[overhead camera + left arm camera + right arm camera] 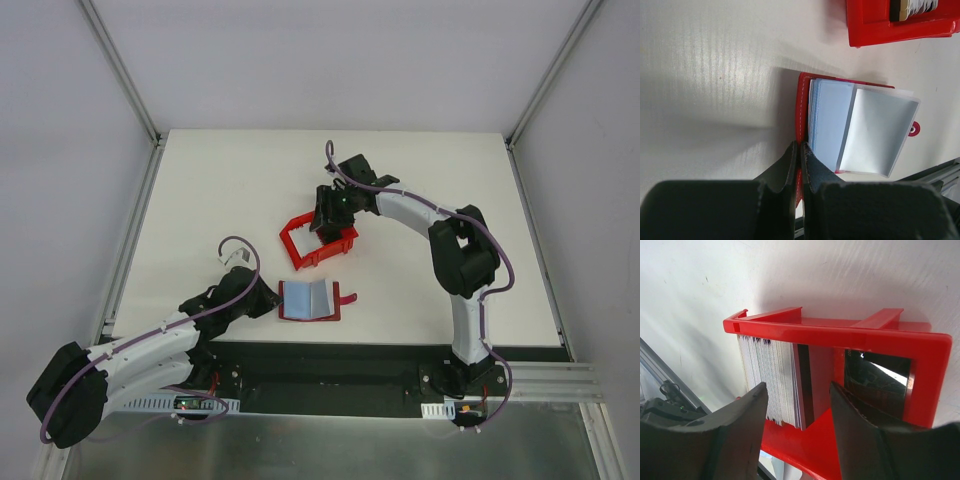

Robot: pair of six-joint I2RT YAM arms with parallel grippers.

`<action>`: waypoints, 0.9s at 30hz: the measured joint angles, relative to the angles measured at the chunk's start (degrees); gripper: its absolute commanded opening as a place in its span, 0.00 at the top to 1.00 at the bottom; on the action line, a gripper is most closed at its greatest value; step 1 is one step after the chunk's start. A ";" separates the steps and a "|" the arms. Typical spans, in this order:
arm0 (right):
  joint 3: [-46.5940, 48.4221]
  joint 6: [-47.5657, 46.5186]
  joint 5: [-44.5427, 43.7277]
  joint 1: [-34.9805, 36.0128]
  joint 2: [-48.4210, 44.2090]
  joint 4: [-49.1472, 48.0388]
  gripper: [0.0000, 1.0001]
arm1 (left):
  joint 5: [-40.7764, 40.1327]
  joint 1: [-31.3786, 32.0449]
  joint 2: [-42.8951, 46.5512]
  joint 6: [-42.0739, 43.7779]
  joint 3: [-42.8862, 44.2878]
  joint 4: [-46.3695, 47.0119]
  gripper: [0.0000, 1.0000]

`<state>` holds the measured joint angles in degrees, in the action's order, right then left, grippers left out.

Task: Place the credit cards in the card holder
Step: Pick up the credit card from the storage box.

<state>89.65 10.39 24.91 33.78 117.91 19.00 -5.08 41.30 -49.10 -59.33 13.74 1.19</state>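
card holder in left claw

Bin glossy red plastic; card holder sleeves clear plastic; table matt.

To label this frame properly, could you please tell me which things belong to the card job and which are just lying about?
Job: stack of thin pale plastic credit cards; red folding card holder, lying open.
Lying about: bright red plastic bin holding the cards; dark item in its other compartment.
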 measured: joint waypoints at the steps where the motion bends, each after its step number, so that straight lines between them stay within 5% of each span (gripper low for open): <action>1: 0.00 0.02 0.02 0.00 0.00 -0.02 0.42 | 0.00 0.00 0.00 0.00 0.00 0.00 1.00; 12: 2.38 -0.02 0.66 1.16 2.93 0.35 0.41 | -0.02 0.00 -0.09 0.00 0.07 0.00 1.00; 27: 2.71 -0.63 0.87 2.25 2.78 1.79 0.61 | -0.02 0.00 -0.85 0.09 0.90 -0.13 1.00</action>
<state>92.36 9.76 25.78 36.03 120.68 20.80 -5.10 41.30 -49.95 -59.24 14.63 1.06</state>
